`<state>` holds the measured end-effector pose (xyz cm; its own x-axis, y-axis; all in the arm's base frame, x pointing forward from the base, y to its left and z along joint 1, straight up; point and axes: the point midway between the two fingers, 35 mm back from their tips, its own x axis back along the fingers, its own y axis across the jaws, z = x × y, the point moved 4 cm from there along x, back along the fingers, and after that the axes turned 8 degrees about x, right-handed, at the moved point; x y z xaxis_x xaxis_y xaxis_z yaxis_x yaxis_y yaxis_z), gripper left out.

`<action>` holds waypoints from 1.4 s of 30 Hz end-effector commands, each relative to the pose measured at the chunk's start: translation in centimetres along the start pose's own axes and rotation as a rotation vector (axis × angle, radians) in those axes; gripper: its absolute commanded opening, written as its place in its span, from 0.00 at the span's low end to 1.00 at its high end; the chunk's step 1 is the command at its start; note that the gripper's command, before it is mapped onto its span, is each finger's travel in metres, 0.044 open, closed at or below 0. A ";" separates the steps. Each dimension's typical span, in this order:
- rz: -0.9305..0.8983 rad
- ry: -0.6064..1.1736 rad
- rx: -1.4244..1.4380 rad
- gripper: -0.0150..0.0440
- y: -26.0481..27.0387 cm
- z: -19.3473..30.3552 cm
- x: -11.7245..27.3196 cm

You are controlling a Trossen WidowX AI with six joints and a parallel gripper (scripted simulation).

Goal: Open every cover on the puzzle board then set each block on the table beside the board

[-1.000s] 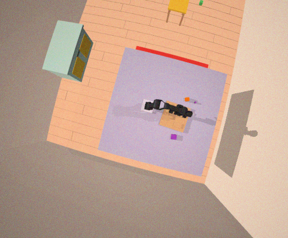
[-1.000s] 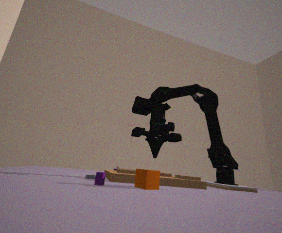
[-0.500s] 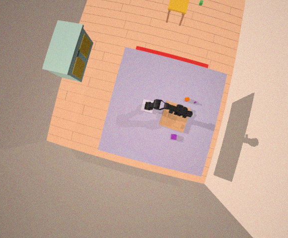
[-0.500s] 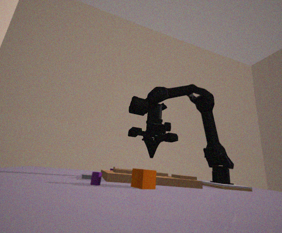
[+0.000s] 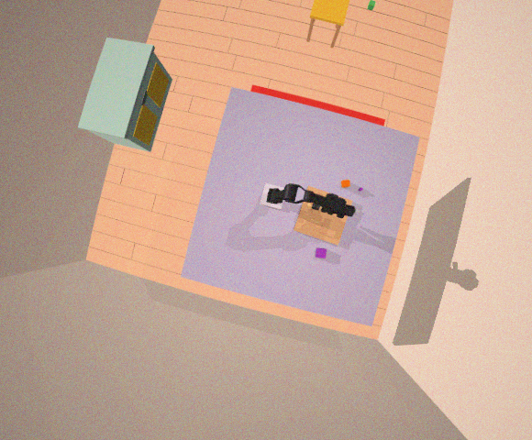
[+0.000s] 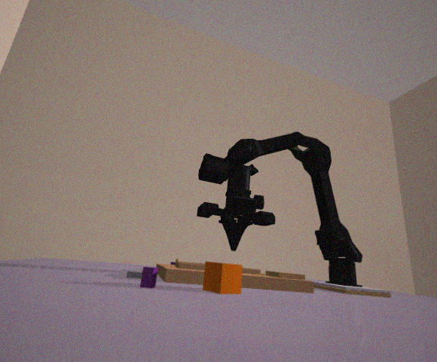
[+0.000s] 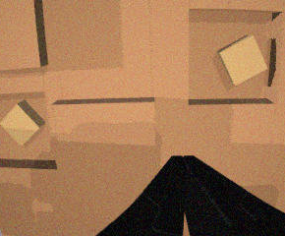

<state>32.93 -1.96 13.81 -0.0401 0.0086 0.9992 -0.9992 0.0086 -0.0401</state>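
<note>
The tan wooden puzzle board (image 5: 320, 230) (image 6: 281, 283) (image 7: 169, 27) lies flat on the purple table. My gripper (image 5: 341, 208) (image 6: 233, 246) (image 7: 182, 166) is shut and empty, pointing straight down a little above the board. In the wrist view two recessed wells show, each with a pale tilted square piece: one at the upper right (image 7: 243, 59) and one at the left (image 7: 20, 125). A large flat panel (image 7: 84, 20) lies at the upper left. An orange block (image 5: 345, 182) (image 6: 222, 277) and a purple block (image 5: 320, 252) rest on the table off the board. A tiny purple piece (image 5: 360, 189) lies near the orange block.
The arm's base (image 5: 273, 194) (image 6: 341, 272) stands beside the board. A red strip (image 5: 318, 104) runs along the table's far edge. On the floor beyond stand a teal cabinet (image 5: 119, 92) and a yellow stool (image 5: 328, 11).
</note>
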 end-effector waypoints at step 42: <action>-0.006 -0.006 0.003 0.25 0.3 -0.2 -4.5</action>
<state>32.95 -1.89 9.72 -0.0392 0.0084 0.9992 -0.9992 0.0064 -0.0393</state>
